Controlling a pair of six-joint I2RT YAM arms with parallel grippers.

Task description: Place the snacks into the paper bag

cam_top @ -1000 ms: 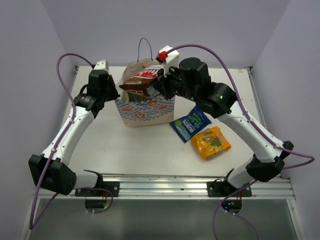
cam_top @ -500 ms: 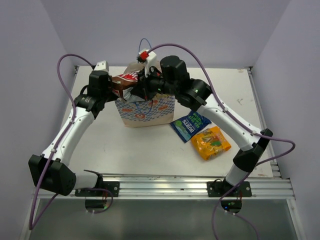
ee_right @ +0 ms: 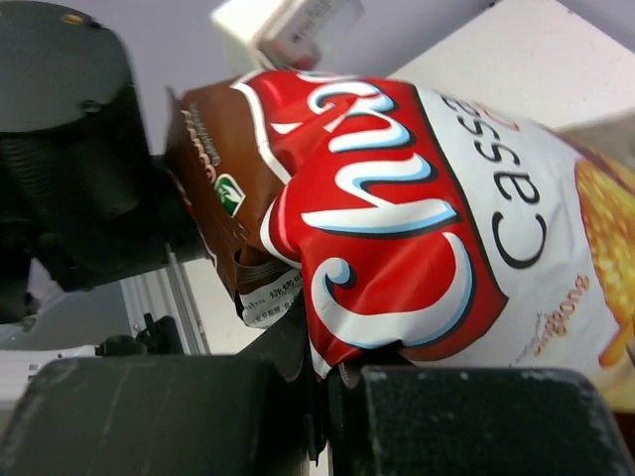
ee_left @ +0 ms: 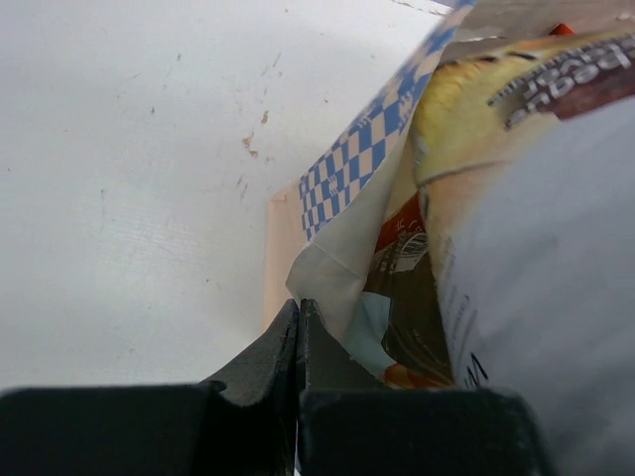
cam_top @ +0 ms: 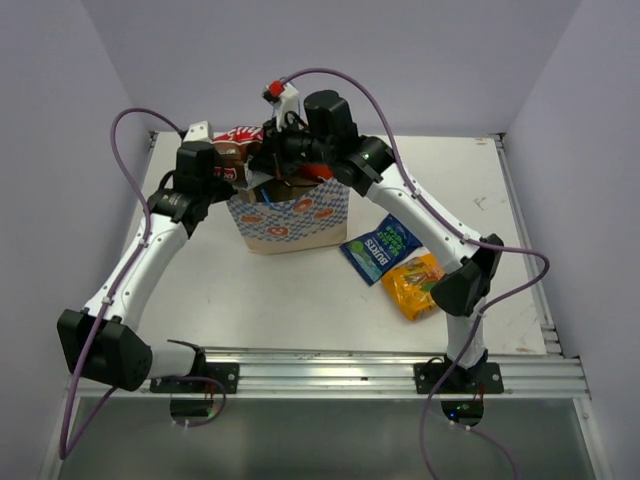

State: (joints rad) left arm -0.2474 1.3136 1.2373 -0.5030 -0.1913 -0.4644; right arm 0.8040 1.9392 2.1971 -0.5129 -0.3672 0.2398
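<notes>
The cream paper bag (cam_top: pixel 292 218) with a blue checkered band (ee_left: pixel 349 167) stands at the back of the table. My left gripper (cam_top: pixel 234 188) (ee_left: pixel 298 309) is shut on its left rim, pinching the paper. Other snacks (ee_left: pixel 516 84) fill the bag's inside. My right gripper (cam_top: pixel 262 158) (ee_right: pixel 332 372) is shut on an edge of the brown-and-maroon "Chulo" bag (cam_top: pixel 234 142) (ee_right: pixel 397 228), which hangs over the bag's left rim close to my left wrist. A small dark blue packet (cam_top: pixel 380 247) and a small orange packet (cam_top: pixel 408 285) lie on the table right of the bag.
The right arm's elbow (cam_top: pixel 457 288) hangs over the orange packet's right side. A white table (cam_top: pixel 280 300) with raised side rails carries everything; purple walls close in behind and on both sides. Purple cables loop above both arms.
My right arm has swung left and back with the Chulo bag, from above the bag's right side to over its left rim. The left gripper has kept its hold on the rim.
</notes>
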